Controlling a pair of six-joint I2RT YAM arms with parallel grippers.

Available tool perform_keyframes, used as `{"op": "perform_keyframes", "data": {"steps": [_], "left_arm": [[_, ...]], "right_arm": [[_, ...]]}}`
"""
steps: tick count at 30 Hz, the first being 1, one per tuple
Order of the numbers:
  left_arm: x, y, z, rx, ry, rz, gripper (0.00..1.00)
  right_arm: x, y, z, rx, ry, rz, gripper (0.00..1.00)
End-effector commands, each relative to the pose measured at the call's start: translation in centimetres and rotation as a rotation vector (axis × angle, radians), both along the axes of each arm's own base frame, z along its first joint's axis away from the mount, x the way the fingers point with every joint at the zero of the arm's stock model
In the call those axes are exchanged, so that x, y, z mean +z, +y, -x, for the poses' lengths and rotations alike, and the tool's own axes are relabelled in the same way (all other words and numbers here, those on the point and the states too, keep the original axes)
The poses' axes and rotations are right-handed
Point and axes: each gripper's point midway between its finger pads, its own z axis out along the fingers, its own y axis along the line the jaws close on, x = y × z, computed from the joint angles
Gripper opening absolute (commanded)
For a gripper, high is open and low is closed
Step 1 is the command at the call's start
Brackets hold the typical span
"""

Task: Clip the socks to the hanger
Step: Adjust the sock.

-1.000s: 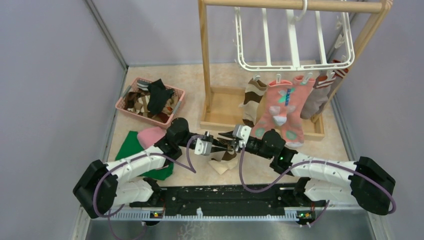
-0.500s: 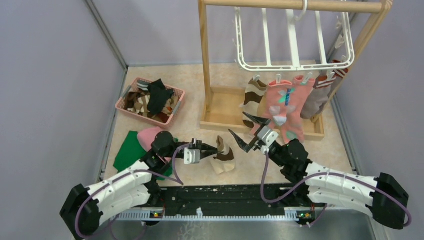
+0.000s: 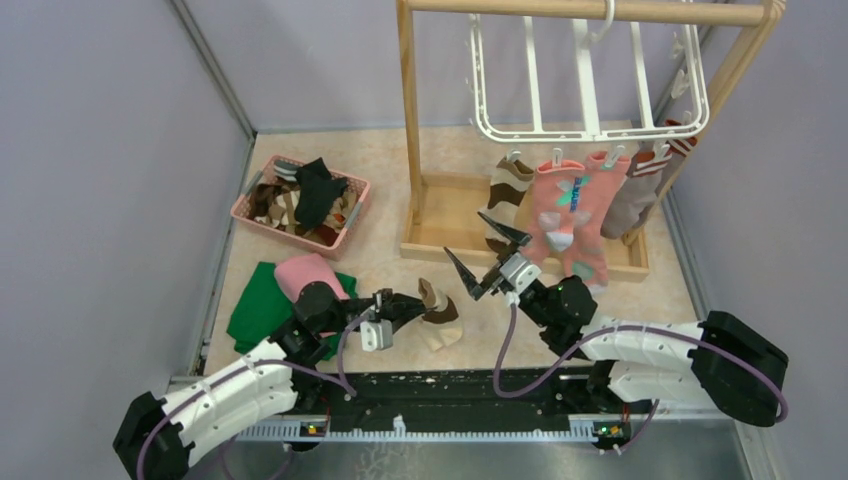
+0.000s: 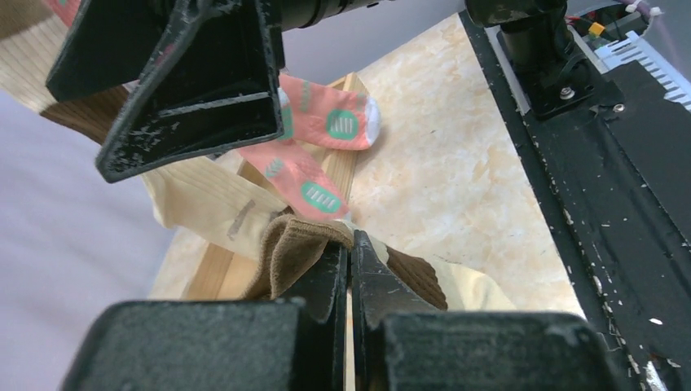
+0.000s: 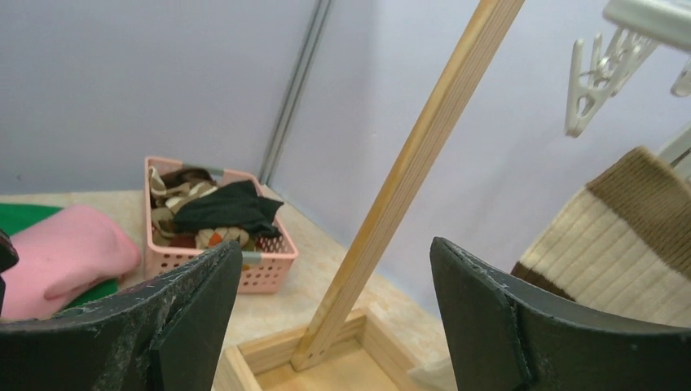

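Note:
The white hanger [image 3: 590, 85] hangs from the wooden stand's top bar. Clipped along its front rim are a brown-cream striped sock [image 3: 505, 195], a salmon pink pair [image 3: 570, 215] and a grey-brown sock [image 3: 635, 190]. My left gripper [image 3: 418, 300] is shut on the cuff of a loose brown-cream sock [image 3: 442, 318], whose toe hangs above the table. The left wrist view shows the brown cuff [image 4: 293, 248] pinched at the fingertips of that gripper [image 4: 350, 244]. My right gripper [image 3: 483, 252] stands open and empty in front of the hung socks, and its wrist view shows the same gripper [image 5: 334, 244] facing the stand's post.
A pink basket [image 3: 243, 208] with several more socks sits at the back left. A green cloth [image 3: 258, 295] and a pink cloth [image 3: 303, 272] lie by the left arm. The wooden stand's post [image 3: 410, 120] rises from its base tray [image 3: 440, 245]. A free clip [image 5: 588, 81] dangles at upper right.
My right gripper let go of the loose sock, opened wide and rose toward the hung socks. The left arm drew back toward its base, still gripping the sock.

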Motion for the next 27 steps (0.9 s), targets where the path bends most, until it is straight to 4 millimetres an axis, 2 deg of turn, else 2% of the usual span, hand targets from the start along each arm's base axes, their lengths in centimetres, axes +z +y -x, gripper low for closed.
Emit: {"op": "perform_keyframes", "data": {"steps": [1,4,7,9,13,16,20,21,22,24,27], "left_arm": [[0.9,0.1,0.0,0.003,-0.188,0.007,0.00],[1.4,0.0,-0.5,0.008,-0.222,-0.023,0.00],[1.1,-0.2,-0.3,-0.009,-0.138,-0.055,0.00],[1.0,-0.4,0.5,-0.052,-0.076,-0.047,0.00],[1.5,-0.9,2.9,-0.177,0.089,-0.026,0.00],[3.4,-1.1,4.5,-0.285,0.119,-0.042,0.00],[7.0,-1.5,4.9,-0.373,0.103,-0.127,0.00],[8.8,-1.8,4.6,-0.382,0.091,-0.150,0.00],[8.4,-1.8,4.5,-0.377,0.131,-0.203,0.00],[10.5,-1.8,3.9,-0.354,0.157,-0.261,0.00],[11.3,-1.1,3.7,-0.317,0.222,-0.358,0.00]], "right_arm": [[6.2,-0.3,1.0,0.043,-0.117,-0.145,0.85],[5.0,1.1,1.9,0.161,-0.054,-0.070,0.83],[3.1,2.6,3.3,0.281,0.055,0.055,0.78],[1.7,2.2,3.8,0.299,0.129,0.081,0.77],[-2.3,0.2,4.2,0.259,0.238,0.134,0.77],[-3.6,-0.7,4.5,0.241,0.233,0.166,0.79],[-2.8,-0.9,4.8,0.237,0.163,0.208,0.81],[-2.5,-0.8,4.9,0.241,0.145,0.216,0.81],[-2.2,-0.9,5.0,0.242,0.134,0.217,0.81],[-1.7,-1.2,5.3,0.248,0.119,0.198,0.81],[-1.3,-1.7,5.9,0.266,0.118,0.147,0.82]]}}
